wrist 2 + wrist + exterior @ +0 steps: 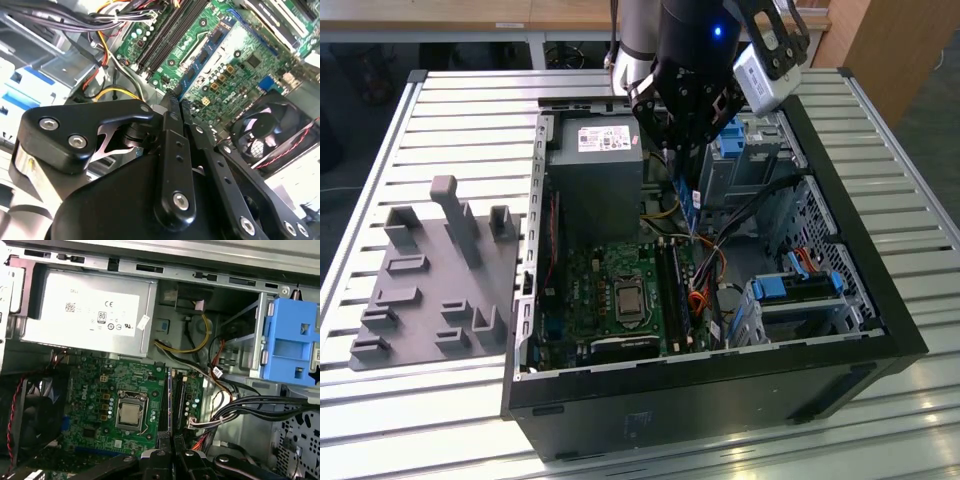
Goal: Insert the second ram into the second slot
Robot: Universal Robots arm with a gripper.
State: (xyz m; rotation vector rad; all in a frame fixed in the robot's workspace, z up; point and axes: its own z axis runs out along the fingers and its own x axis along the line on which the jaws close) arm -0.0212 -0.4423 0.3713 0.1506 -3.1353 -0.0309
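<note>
1. While the gripper (pixel 686 165) hangs over the open computer case (pixel 670 415), its fingers are pressed together on the second ram (pixel 689 205), a thin blue stick held on edge and pointing down from the fingertips.
2. From where I stand, the second ram is above the motherboard (pixel 590 290) and clear of it, over the far end of the memory slots (pixel 672 290). The power supply (pixel 595 170) sits just to the exterior view's left of it.
3. In the first wrist view the second ram (pixel 169 405) shows edge-on beyond the gripper (pixel 172 452), running roughly parallel with the dark memory slots (pixel 181 400). I cannot tell which slot it lines up with.
4. As I judge it, the main risk is a small sideways offset. The board's edge would then land on a slot wall or in the wrong slot, and pressing down could bend the stick or make it slip in the fingers.
5. A tilt along its length could seat one end alone.
6. Loose cables (pixel 710 262) lie just to the exterior view's right of the slots. One could catch under the stick or snag a finger.
</note>
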